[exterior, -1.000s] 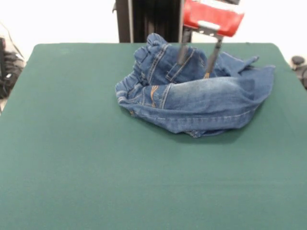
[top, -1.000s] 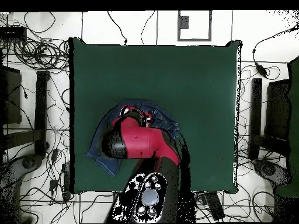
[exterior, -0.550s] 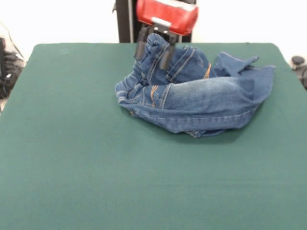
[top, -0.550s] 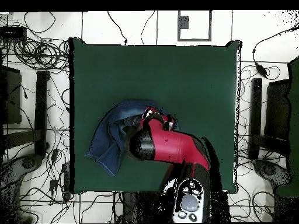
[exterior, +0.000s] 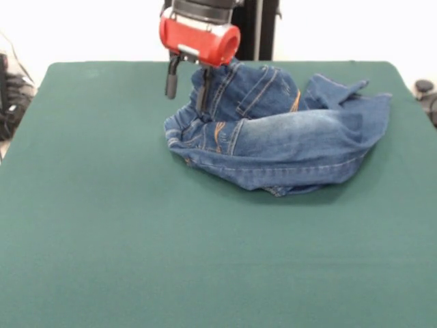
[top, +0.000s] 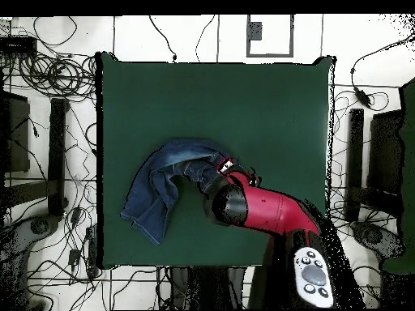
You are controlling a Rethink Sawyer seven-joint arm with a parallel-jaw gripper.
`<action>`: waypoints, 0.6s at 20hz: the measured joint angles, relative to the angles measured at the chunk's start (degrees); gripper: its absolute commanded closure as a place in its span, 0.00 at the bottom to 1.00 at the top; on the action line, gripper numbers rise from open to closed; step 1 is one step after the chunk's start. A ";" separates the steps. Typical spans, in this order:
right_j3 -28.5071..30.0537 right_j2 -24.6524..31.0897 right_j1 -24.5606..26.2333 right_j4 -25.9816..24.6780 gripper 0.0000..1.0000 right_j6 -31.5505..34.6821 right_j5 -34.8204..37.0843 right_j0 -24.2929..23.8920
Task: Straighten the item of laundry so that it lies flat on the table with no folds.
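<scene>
I see the jeans (exterior: 280, 140) in a crumpled heap on the far half of the table (exterior: 136, 260), their long axis across it. My gripper (exterior: 186, 92) hangs at the heap's left end in the front view, fingers spread apart and holding nothing. One finger (exterior: 171, 83) stands over bare cloth just beside the bundle; the other is above the gathered waist part. So the denim lies to the right of the fingers in that view, and I judge the next grasp must close on that edge.

Blue jeans on dark green

The jeans (exterior: 280, 140) are blue denim with orange stitching and faded pale patches; the table (exterior: 205, 260) is dark green; the gripper (exterior: 186, 90) has a red housing and black fingers.
</scene>
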 measured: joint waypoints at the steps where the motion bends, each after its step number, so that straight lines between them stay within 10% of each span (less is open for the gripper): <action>1: 0.15 0.31 0.12 -0.10 0.00 0.00 -0.05 -0.37; 12: 2.08 8.28 5.36 -3.25 0.00 0.00 -0.07 -8.90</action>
